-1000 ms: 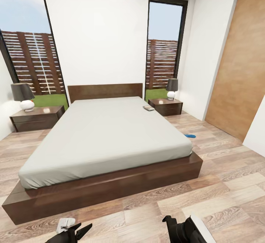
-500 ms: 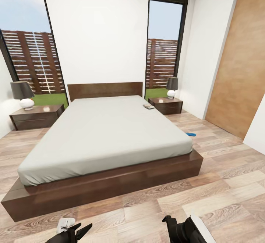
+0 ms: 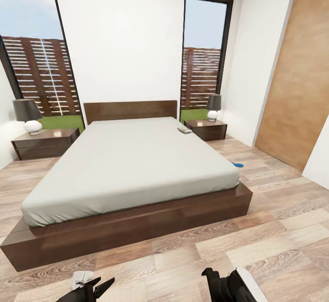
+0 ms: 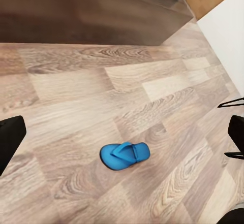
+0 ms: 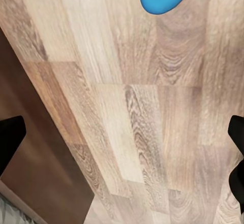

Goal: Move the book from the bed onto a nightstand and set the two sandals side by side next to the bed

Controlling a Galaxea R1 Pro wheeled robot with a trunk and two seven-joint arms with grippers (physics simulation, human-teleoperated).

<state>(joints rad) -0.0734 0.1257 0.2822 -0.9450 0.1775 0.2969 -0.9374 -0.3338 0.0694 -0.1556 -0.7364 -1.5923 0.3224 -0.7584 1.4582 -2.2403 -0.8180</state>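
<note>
"Where are your arms?"

"Low, at 6 o'clock in the head view. Your left gripper sits at about 7, your right gripper at about 5."

"Are they holding anything?"

"No. Both have their fingers spread wide apart."

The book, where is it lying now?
In the head view the book lies on the bed, at its far right corner near the right nightstand.

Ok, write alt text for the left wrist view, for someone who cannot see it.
A single bright-blue flip-flop sandal lies flat on a wood-plank floor, with nothing touching it. The dark brown bed frame runs along the far side of the floor, and black gripper fingers sit at the picture's two edges, spread wide apart.
</note>
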